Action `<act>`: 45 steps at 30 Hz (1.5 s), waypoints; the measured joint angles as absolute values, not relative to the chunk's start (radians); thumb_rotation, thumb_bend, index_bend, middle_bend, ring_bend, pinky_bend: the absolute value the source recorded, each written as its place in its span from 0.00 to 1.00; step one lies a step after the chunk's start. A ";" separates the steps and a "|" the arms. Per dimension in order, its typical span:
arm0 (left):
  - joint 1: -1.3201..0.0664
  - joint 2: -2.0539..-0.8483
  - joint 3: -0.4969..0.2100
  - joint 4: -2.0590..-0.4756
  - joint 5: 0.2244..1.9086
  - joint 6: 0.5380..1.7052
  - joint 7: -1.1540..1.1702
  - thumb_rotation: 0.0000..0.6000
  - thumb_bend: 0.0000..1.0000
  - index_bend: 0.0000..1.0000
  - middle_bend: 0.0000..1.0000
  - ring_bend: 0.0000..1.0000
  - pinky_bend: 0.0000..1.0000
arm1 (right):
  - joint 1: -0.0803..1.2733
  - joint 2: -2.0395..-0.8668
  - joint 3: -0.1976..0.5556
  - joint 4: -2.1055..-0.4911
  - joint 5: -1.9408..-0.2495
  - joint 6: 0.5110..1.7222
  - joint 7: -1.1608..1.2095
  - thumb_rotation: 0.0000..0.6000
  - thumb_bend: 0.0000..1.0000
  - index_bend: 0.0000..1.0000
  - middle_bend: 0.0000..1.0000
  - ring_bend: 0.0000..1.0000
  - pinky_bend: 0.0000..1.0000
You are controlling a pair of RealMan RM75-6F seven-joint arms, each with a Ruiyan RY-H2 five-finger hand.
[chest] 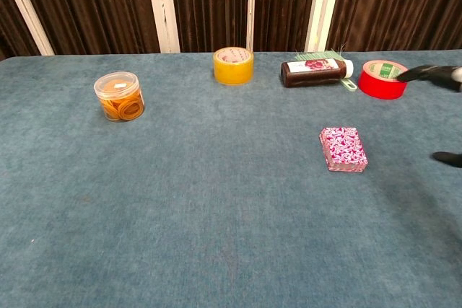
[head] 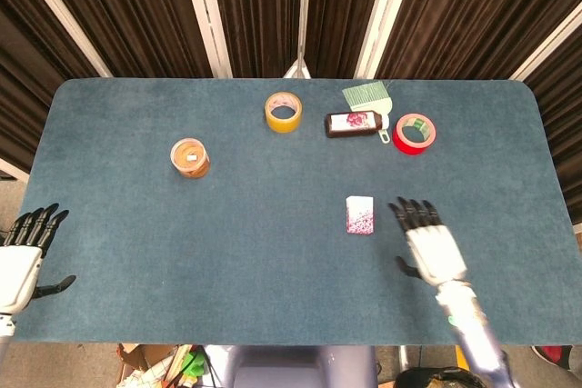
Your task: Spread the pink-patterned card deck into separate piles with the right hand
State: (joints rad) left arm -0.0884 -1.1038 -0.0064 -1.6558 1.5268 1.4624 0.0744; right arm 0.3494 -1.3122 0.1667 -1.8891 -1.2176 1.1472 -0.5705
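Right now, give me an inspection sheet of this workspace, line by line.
Surface: blue felt table, flat, no spills seen.
Job's things: pink-patterned card deck, one squared stack, not yet spread.
Clutter: yellow tape roll, red tape roll, dark bottle lying on its side, green brush behind it, clear jar of orange bands.
Hands: right hand open, beside the deck, not touching it; left hand open at the table's near left edge.
Cables: nothing seen.
Surroundings: dark curtains with pale strips behind the table.
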 measured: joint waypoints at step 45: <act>-0.109 -1.086 -0.002 -1.658 1.528 1.428 0.029 1.00 0.06 0.00 0.00 0.00 0.04 | 0.761 -1.620 0.280 -1.627 -0.431 1.114 -0.967 1.00 0.32 0.00 0.00 0.00 0.00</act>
